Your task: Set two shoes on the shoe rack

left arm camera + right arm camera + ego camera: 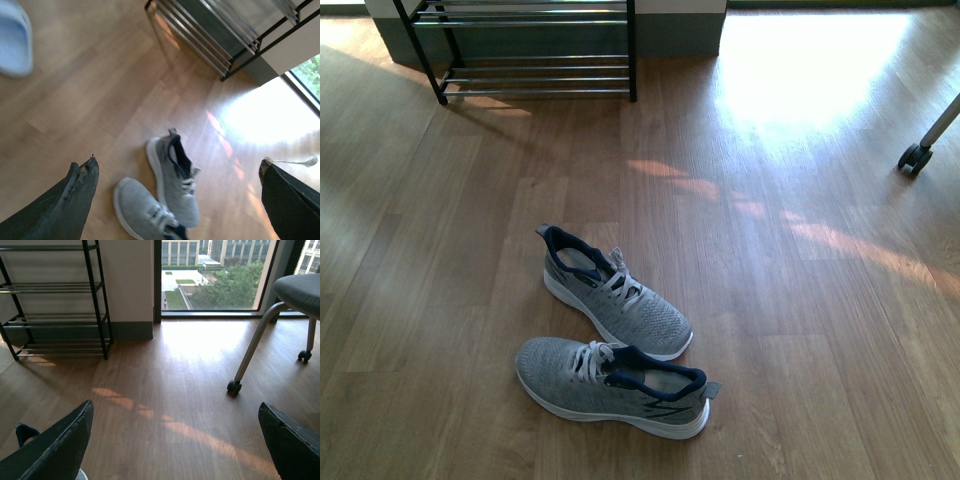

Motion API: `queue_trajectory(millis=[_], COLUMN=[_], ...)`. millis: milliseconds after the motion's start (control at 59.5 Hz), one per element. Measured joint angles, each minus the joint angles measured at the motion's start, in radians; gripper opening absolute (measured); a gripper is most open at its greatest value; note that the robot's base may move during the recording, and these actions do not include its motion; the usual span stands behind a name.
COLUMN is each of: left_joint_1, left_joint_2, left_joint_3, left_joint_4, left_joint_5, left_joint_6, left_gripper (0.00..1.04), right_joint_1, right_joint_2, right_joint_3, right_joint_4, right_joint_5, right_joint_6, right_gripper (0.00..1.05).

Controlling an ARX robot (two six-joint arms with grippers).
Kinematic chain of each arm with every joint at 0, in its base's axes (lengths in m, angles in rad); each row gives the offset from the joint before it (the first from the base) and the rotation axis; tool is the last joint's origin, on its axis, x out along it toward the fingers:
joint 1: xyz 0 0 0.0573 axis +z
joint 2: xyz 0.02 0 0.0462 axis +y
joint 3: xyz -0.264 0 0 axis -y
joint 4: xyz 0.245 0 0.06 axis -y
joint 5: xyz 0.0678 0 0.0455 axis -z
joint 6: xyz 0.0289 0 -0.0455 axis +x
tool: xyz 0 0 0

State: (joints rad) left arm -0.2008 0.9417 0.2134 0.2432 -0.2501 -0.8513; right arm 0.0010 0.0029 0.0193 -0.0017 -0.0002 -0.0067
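**Opening step of the task, as judged:** neither shoe is being held yet. The left gripper (178, 161) is hanging over the wood-plank floor (800, 300) with its jaws spread wide, gripping nothing. The two grey knit sneakers, with thick white soles, white laces and navy lining, are lying on the floor ahead of it. The farther sneaker (175, 180) is sitting well beyond its fingers, and the nearer sneaker (142, 212) is lying just beside that one, toe pointing the opposite way. The right gripper (176, 405) is likewise gaping wide and carrying nothing, with bare floor beneath it. The black metal-framed shoe rack with thin silver rods (535, 75) is standing well ahead of both grippers.

**Next move, as judged:** it is calling for the left gripper to descend onto one sneaker, close across its collar, then carry it forward to a tier.

**Hidden or unclear:** the nearer sneaker is being cut off and blurred in the left wrist view. The rack's upper tiers are running out of the front view. A navy shape (25, 432) beside the right gripper's finger is probably a heel tab. A pale blue slide slipper (15, 40) is lying off to the left gripper's side, partly cropped.
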Motion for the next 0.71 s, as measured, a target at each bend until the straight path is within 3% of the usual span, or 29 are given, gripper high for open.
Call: queue_trajectory(millis=[101,218,403,706], left_joint_1=[-0.001,-0.011,-0.015,-0.085], left_joint_2=[0.454,0.840,1.279,1.612], left_joint_3=[0.103,0.237,0.512,0.828], left_joint_4=[0.245,0.327,0.184,0.044], left_joint_5=[0.111,0.200,0.362,0.614], left_joint_6=[-0.141,-0.212,-0.314,-0.430], left_gripper=[0.95,0.95,0.95,0.95], right_joint_1=[0.000,0.000,0.000,0.000], right_joint_2=[0.000,0.000,0.000,0.000], right_joint_3=[0.000,0.000,0.000,0.000], right_joint_4=[0.000,0.000,0.000,0.000], right_joint_5=[0.000,0.000,0.000,0.000], right_joint_6=[0.000,0.000,0.000,0.000], right_gripper=[0.96,0.96,0.96,0.96])
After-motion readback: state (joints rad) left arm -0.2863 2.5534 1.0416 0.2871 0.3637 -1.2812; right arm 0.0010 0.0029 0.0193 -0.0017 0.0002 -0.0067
